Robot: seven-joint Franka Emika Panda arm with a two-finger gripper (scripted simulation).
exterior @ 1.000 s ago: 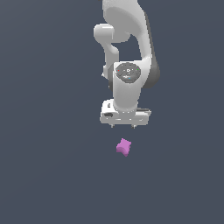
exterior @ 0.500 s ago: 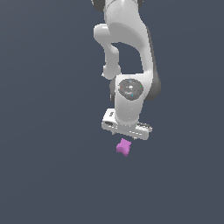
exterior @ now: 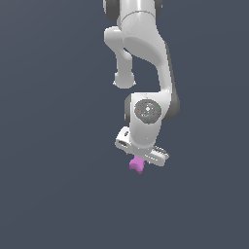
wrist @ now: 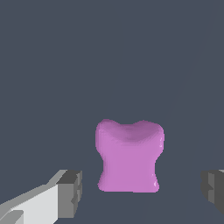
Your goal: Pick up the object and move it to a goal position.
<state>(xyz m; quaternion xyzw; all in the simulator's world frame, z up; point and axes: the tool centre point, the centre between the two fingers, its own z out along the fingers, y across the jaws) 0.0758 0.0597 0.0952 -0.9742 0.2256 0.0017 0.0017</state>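
Observation:
The object [exterior: 136,165] is a small magenta-pink lumpy block lying on the dark grey floor; in the exterior view it peeks out from under the white hand. The wrist view shows the object [wrist: 129,156] large, with two rounded knobs on its upper edge. My gripper [wrist: 140,189] is open: one grey fingertip [wrist: 70,192] and the other fingertip [wrist: 213,190] stand on either side of the block with clear gaps, touching nothing. In the exterior view the fingers are hidden behind the hand, and the gripper [exterior: 139,160] sits right over the object.
The white arm [exterior: 146,58] rises from the hand toward the top of the exterior view. Nothing but plain dark grey floor [exterior: 53,185] surrounds the block.
The arm has come down and forward over the last second. The hand, once clearly above the block, now sits over it and covers part of it. The block has not moved.

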